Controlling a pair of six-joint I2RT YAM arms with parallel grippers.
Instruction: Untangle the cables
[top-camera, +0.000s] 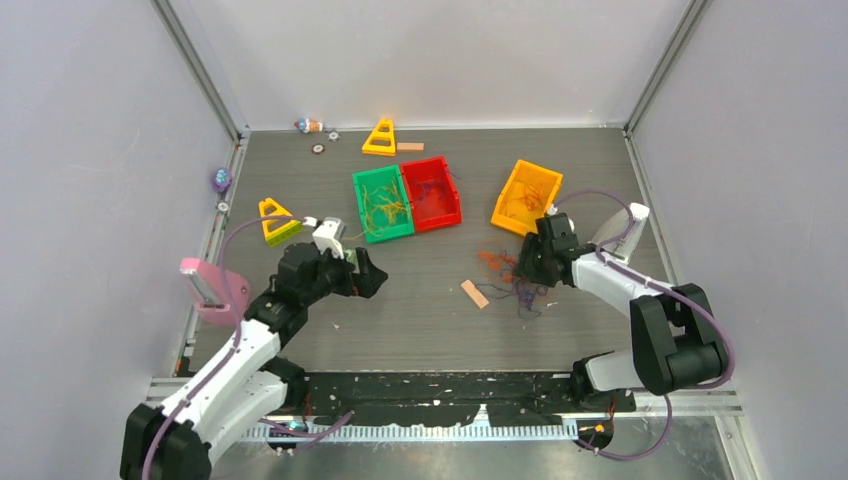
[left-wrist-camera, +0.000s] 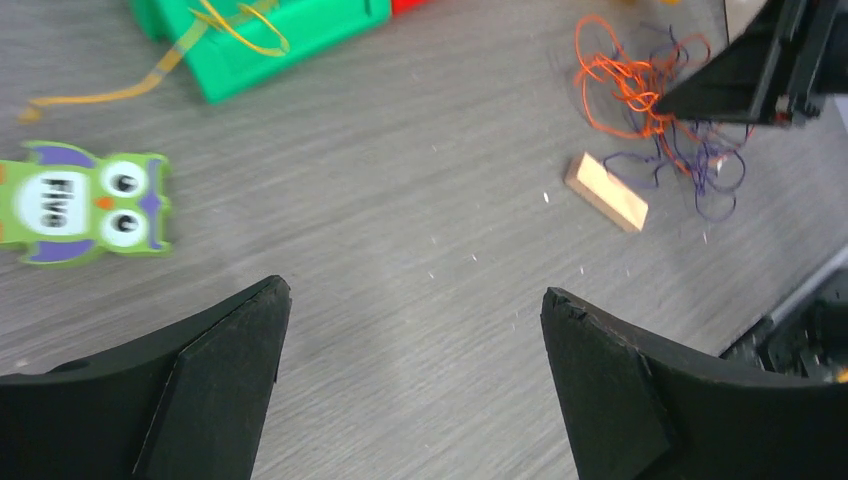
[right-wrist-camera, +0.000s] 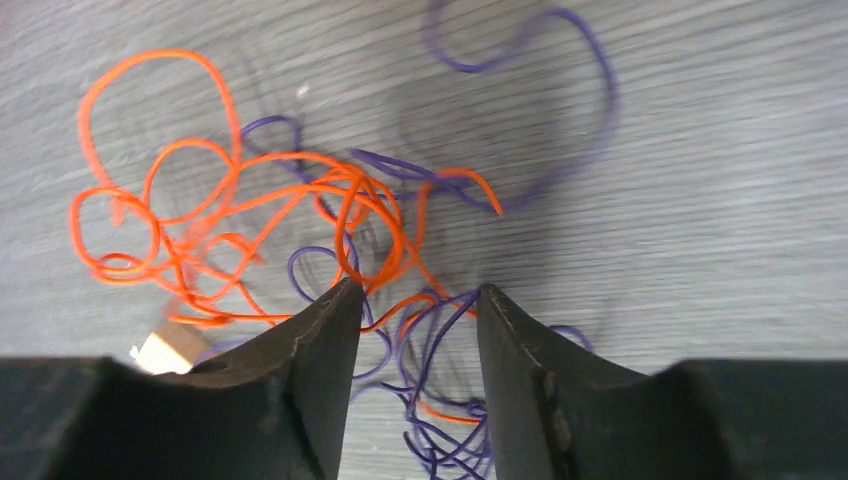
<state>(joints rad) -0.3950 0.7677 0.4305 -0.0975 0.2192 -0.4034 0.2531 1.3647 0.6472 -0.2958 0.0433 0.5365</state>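
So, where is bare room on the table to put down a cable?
The widest bare patch lies between the left gripper, the green bin and the wooden block, down to the near edge. Another strip is free along the far edge, behind the red bin and the orange bin. Crowded: around the cable tangle under the right gripper.

Orange and purple cables lie knotted together, loops flat on tabletop, 4 o'clock of centre.

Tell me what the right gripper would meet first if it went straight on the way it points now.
The right gripper would most likely meet the tangled orange and purple cables lying just ahead, though depth is unclear.
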